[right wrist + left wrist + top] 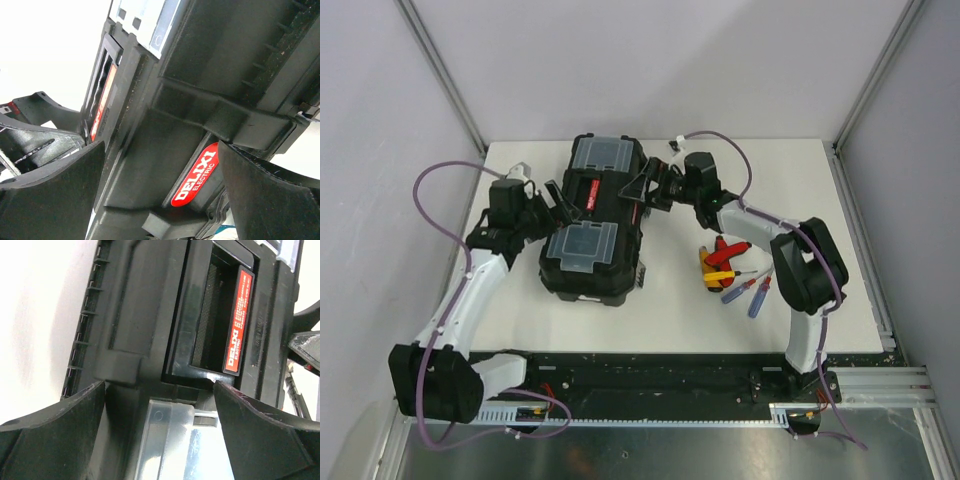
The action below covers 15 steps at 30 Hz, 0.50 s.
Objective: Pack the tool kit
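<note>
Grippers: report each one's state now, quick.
Left gripper: open, fingers spread over the toolbox lid, holding nothing.
Right gripper: open, fingers spread across the toolbox's side, holding nothing.

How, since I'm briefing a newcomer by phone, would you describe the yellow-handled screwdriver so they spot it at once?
Find the big black toolbox in the middle of the white table. Just right of it lies a small heap of screwdrivers. The one wanted sits at the heap's left edge, nearest the toolbox, and is the yellow handle lying crosswise, with its shaft pointing right.
</note>
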### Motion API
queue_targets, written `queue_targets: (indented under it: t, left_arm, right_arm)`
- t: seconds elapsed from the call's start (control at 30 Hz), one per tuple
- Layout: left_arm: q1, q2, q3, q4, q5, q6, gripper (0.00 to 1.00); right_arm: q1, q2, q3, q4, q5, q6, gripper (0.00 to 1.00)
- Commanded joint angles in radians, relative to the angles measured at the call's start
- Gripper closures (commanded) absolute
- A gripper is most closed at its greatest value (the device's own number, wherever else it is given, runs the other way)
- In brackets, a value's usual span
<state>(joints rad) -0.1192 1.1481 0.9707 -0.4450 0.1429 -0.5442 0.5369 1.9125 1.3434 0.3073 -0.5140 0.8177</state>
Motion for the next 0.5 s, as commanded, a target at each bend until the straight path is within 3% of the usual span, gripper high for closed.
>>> queue_targets:
  t: [0.0, 0.27, 0.47]
  left_arm:
    - [0.004, 0.061, 0.014, 0.029, 0.151, 0.056, 0.07]
    - [0.004, 0.165, 0.037, 0.126, 0.285, 0.027, 0.15]
    - [-0.006, 0.225, 0.038, 0.168, 0.358, -0.006, 0.16]
  right_arm:
    - [-0.017, 0.010, 0.088, -0.007, -0.015, -0.082, 0.01]
    - [0.064, -0.104, 0.059, -0.255, 0.092, -0.183, 0.01]
    - [0.054, -0.135, 0.009, -0.242, 0.051, -0.137, 0.01]
